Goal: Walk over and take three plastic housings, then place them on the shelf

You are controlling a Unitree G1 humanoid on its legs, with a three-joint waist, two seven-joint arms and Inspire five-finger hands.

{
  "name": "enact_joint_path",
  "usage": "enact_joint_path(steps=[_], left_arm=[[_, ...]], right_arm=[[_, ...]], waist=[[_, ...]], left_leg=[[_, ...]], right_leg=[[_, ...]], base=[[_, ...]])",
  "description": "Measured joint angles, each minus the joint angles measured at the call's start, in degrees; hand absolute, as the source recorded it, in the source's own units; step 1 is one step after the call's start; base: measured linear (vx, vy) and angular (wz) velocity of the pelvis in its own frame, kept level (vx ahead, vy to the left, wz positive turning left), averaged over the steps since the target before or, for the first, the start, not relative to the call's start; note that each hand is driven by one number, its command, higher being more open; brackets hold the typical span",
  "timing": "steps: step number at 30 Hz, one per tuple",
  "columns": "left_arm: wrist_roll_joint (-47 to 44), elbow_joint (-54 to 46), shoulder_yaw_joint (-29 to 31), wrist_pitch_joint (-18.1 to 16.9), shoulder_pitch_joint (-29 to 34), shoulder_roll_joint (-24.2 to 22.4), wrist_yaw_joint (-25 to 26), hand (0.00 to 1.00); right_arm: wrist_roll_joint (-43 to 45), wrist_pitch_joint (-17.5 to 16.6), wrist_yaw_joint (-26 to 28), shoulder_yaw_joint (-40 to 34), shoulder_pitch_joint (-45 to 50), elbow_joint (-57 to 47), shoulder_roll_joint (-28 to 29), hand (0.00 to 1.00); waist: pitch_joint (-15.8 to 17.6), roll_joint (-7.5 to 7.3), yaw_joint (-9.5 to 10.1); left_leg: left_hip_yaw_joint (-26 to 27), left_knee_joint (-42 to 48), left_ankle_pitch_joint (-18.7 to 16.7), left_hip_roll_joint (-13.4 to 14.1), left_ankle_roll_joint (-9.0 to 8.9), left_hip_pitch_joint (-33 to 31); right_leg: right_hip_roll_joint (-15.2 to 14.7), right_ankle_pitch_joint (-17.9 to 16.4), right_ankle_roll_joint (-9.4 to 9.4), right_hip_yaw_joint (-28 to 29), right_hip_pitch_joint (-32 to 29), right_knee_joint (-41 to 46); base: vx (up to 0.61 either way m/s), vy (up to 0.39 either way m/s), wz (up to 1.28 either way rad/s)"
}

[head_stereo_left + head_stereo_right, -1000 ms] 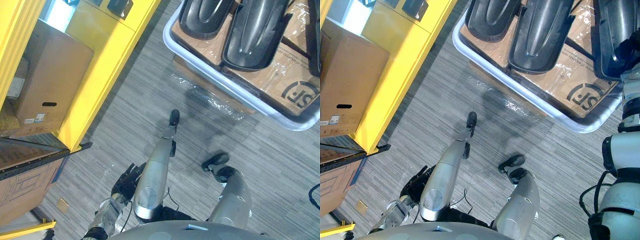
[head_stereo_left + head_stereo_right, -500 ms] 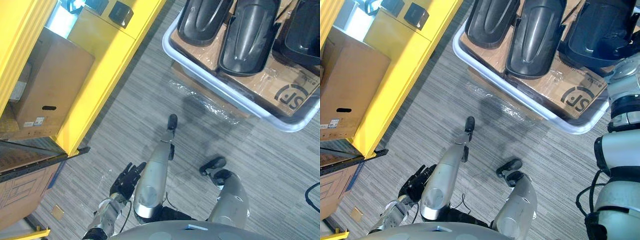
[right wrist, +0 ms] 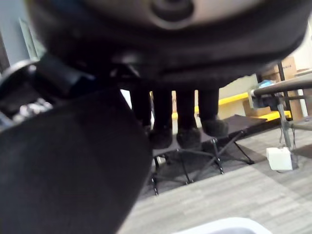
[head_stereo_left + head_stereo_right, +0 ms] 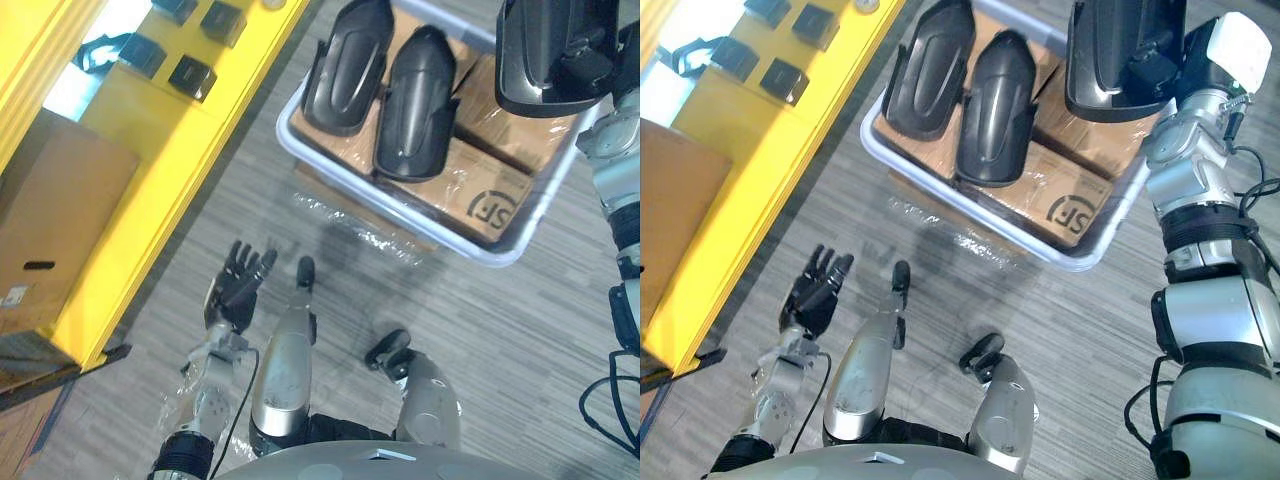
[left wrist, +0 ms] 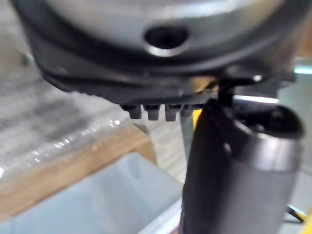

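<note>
In the left eye view, two black plastic housings (image 4: 345,65) lie side by side on cardboard (image 4: 490,205) inside a pale bin (image 4: 291,128). Your left hand (image 4: 238,288) hangs above the floor (image 4: 480,320), well apart from the bin, fingers straight and spread, holding nothing. The yellow shelf (image 4: 170,150) runs along your left with a cardboard box (image 4: 50,220) in it.

In the right eye view, a third housing (image 4: 1120,50) looks higher than the pair, over the bin's right end. Your right hand (image 4: 1230,55) is at its edge; I judge it lifted and gripped there, though the contact itself is hard to read.

In the left wrist view, the fingers (image 5: 153,112) show as short straight stubs with nothing between them and the thumb (image 5: 229,175); what lies past them is too blurred to name.

In the right wrist view, the fingers (image 3: 187,122) hang in a row with tips bent inward; the large dark mass beside them is, I think, that third housing, so count this hand as closed on it.

By my reading, one of the three is taken and the pair waits. Bring your left hand to the housing your right hand holds and approach along a long edge, not the crown. These shells look smooth and wide, so a grip on the dome will likely slip; hook the thumb under the rim. Keep the right hand's load level as you lean, clear of the bin wall and the pair.
</note>
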Motion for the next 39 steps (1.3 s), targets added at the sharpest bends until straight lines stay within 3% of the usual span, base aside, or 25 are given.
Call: enact_joint_path(steps=[5, 8, 11, 12, 14, 20, 25, 30, 33, 39], left_arm=[[0.2, -6.0, 1.3, -0.5, -0.6, 1.5, 2.1, 1.0], [-2.8, -7.1, 1.9, 4.6, -2.4, 1.9, 1.8, 1.0], [-6.6, -9.6, 1.8, 10.6, -3.8, 1.9, 0.1, 1.0], [-6.9, -9.8, 1.8, 11.0, -3.8, 1.9, -0.1, 1.0], [-10.9, -10.8, 1.5, 15.5, -5.5, 2.0, -1.7, 1.0], [-16.3, -10.8, -3.8, 21.4, -9.9, 2.1, -3.4, 1.0], [-18.2, -10.7, -5.4, 23.2, -10.8, 2.4, -3.6, 1.0], [-18.5, -10.7, -7.9, 24.4, -10.8, 2.4, -3.7, 1.0], [-20.6, -10.7, -9.2, 24.4, -11.2, 2.2, -4.2, 1.0], [-20.6, -10.7, -12.9, 24.3, -12.8, 1.5, -4.2, 1.0]], right_arm=[[-6.1, -0.3, -1.5, -4.5, 5.5, -5.4, 3.2, 0.0], [-8.6, -1.9, -1.6, -5.7, 12.0, -7.8, 6.3, 0.0], [-12.3, -4.9, -1.6, -5.7, 15.7, -10.3, 7.1, 0.0], [-12.8, -5.3, -1.6, -5.7, 15.9, -10.6, 7.2, 0.0], [-17.2, -9.3, -1.6, -6.0, 17.8, -14.3, 8.6, 0.0], [-22.0, -19.5, -1.6, -4.4, 20.8, -19.3, 13.2, 0.0], [-22.0, -21.7, -1.5, -3.5, 22.2, -19.3, 15.9, 0.0], [-22.0, -22.6, -0.1, -1.3, 23.8, -19.3, 16.9, 0.0], [-22.0, -23.3, 1.1, 0.4, 24.9, -19.3, 19.1, 0.0], [-22.0, -26.3, 3.0, 5.7, 26.7, -19.2, 22.8, 0.0]], waist=[[-2.3, -2.93, -1.49], [-6.0, -3.72, -2.07], [-7.2, -3.54, -3.09], [-7.3, -3.52, -3.13], [-8.8, -3.47, -3.37], [-13.5, -3.37, -4.78], [-16.1, -2.87, -5.26], [-18.2, -0.47, -6.26], [-19.3, 0.12, -6.47], [-20.9, 0.08, -6.43]], left_leg=[[1.7, -3.1, 0.0, -0.1, -0.01, 4.0], [2.6, -5.2, 0.0, -0.4, -0.03, 6.0], [2.6, -6.1, 0.1, -0.7, 0.0, 7.6], [2.6, -6.3, 0.1, -0.7, 0.0, 7.9], [4.0, -7.2, 0.1, -0.9, 0.01, 8.9], [6.7, -8.0, -0.1, -1.2, 0.04, 12.2], [7.9, -8.1, -0.3, -1.1, -0.13, 13.4], [8.7, -8.4, -0.5, -1.0, 0.0, 13.4], [8.9, -8.4, -0.3, -1.0, 0.19, 13.4], [8.7, -8.4, 0.0, -1.2, 0.56, 13.0]], right_leg=[[1.5, 1.8, 0.73, 0.8, 3.4, -4.7], [2.3, 3.6, 1.42, 0.6, 5.6, -8.5], [2.9, 5.2, 1.99, -0.2, 8.4, -12.0], [3.0, 5.4, 2.03, -0.2, 8.6, -12.3], [3.7, 6.8, 2.25, 0.4, 9.5, -14.9], [3.8, 9.0, 2.73, 1.7, 12.4, -18.2], [4.4, 9.5, 2.64, 2.9, 13.3, -19.6], [4.8, 10.9, 2.54, 3.1, 13.4, -21.2], [5.0, 11.8, 2.48, 3.2, 13.7, -22.4], [5.3, 13.1, 2.47, 3.1, 14.1, -24.1]], base=[[0.05, 0.007, -0.14], [0.08, -0.011, -0.06], [0.07, -0.008, 0.06], [0.05, -0.018, -0.05], [0.02, 0.0, -0.21], [0.02, -0.007, -0.14], [-0.05, -0.004, -0.16], [-0.1, 0.021, -0.06], [-0.06, 0.023, -0.04], [-0.02, 0.01, 0.01]])
